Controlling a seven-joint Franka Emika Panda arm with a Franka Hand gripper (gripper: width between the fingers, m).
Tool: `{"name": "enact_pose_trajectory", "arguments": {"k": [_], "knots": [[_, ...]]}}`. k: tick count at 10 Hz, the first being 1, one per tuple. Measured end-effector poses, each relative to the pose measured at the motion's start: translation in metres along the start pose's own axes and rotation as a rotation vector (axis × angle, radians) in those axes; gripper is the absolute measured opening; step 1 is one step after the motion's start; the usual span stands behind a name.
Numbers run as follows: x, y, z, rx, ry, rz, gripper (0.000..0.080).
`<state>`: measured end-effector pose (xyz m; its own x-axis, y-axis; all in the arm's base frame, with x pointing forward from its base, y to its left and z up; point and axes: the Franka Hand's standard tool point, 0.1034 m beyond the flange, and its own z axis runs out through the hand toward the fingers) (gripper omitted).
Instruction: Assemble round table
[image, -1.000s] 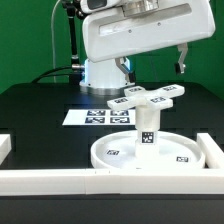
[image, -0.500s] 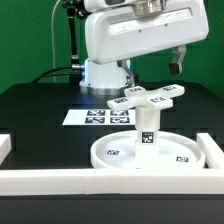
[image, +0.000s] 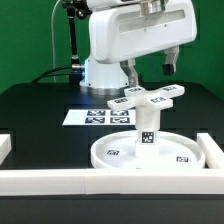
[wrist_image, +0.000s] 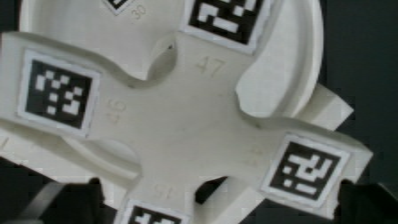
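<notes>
Here's the round table (image: 180, 155), standing close to whole on the near side of the desk (image: 40, 110), a little toward the exterior view's right; the round disc (image: 112, 152) lies flat, the short leg (image: 148, 128) stands upright at its middle, and the cross-shaped foot piece (image: 150, 97) sits on top of the leg; whether it's fully seated, I cannot tell; the pincer (image: 148, 72) hovers just above that cross, fingers (image: 170, 62) spread wide with nothing between them; the wrist view is filled by the foot piece (wrist_image: 178, 115), tags out on its arms; it looks like stiff, light, smooth plastic, so no flex, but it could slip or spin; my call is to grip across one arm of the cross, pads on its flat sides, and press gently, since a hard shove might tip the leg; the marker board (image: 98, 117) lies just beyond, toward the exterior view's left; border bars (image: 50, 180) fence the near edge.
</notes>
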<state>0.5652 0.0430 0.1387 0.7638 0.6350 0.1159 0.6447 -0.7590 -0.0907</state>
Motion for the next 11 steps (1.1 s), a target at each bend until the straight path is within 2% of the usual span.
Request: {"name": "enact_pose_trajectory", "arguments": {"k": [3,5,11], "knots": [[0.000,-0.003,0.006,-0.008,-0.033,-0.292,0.0649],[-0.006,0.002,0.009,-0.011,-0.055,-0.447,0.0649],[-0.011,0.007,0.021,-0.002,-0.072,-0.421,0.0649]]}}
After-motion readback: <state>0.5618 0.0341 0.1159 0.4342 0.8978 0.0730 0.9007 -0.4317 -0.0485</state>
